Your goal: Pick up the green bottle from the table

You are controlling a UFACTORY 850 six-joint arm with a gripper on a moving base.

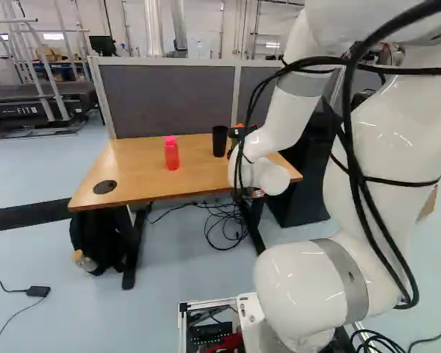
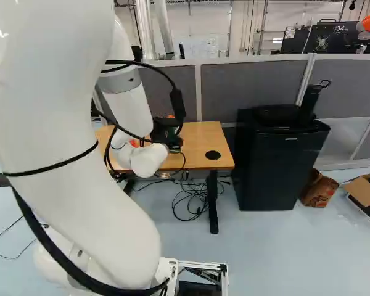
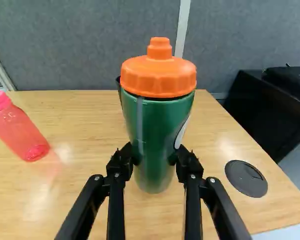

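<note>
I've got the gripper (image 3: 154, 159) closed on the green bottle (image 3: 160, 120), one finger per side, approx. lower half; bottle's upright between them, orange lid (image 3: 159, 75) above the tips. Can't tell if the base is touching the table (image 3: 85, 200) or just off it. For a good lift I'd confirm both pads bite evenly, esp. as the body tapers & could slip down, then go straight up, slow, w/ no wrist tilt b/c the top's likely heavy. Grommet (image 3: 246, 178) sits right of the tool, pink bottle (image 3: 20, 127) left; black cup (image 1: 219, 141) is close behind, so no fwd drift.
</note>
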